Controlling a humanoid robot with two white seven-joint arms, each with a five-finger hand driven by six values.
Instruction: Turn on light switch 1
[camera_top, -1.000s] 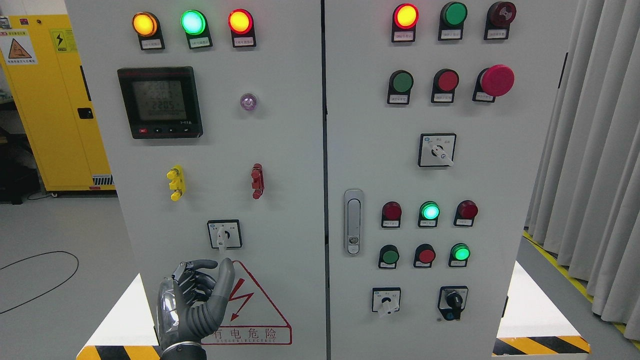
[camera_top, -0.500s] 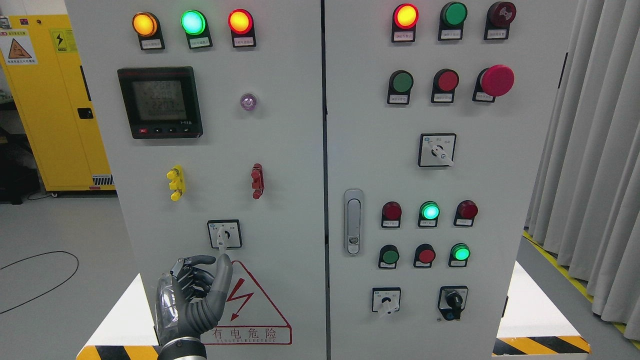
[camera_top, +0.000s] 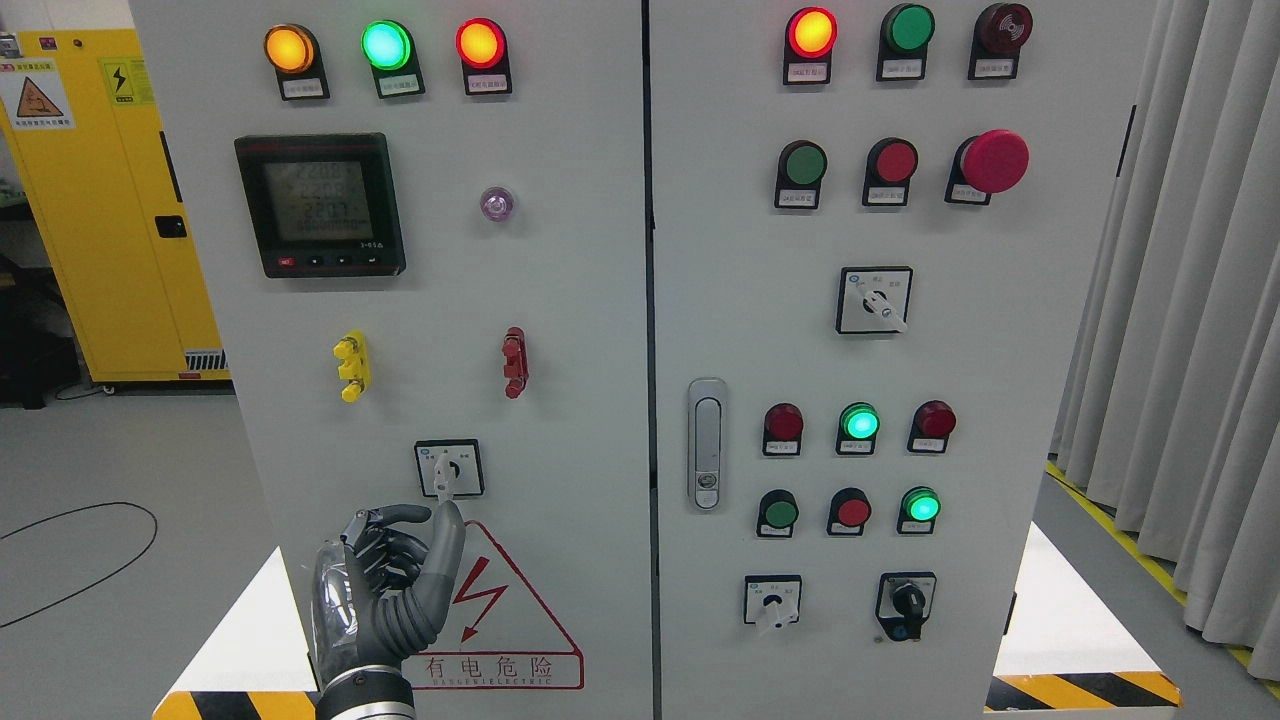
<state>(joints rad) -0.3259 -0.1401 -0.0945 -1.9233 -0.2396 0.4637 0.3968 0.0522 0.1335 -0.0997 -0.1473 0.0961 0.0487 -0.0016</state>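
A white rotary selector switch (camera_top: 449, 468) sits low on the left cabinet door, its lever pointing straight down. My left hand (camera_top: 400, 550) is raised just below it, in front of the red warning triangle (camera_top: 500, 620). Its fingers are curled and hold nothing. The thumb (camera_top: 445, 535) points up, with its tip just under the switch lever; I cannot tell whether it touches. My right hand is not in view.
The right door carries two more rotary switches (camera_top: 873, 299) (camera_top: 772, 600), a black key switch (camera_top: 907, 604), several push buttons, lit lamps and a red emergency stop (camera_top: 993, 160). A door handle (camera_top: 707, 443) sits by the seam. A yellow cabinet (camera_top: 110, 200) stands at the left, curtains (camera_top: 1190, 300) at the right.
My left hand has risen slightly towards the rotary switch, bringing the thumb tip closer under the lever. Only the meter digits have changed on the panel.
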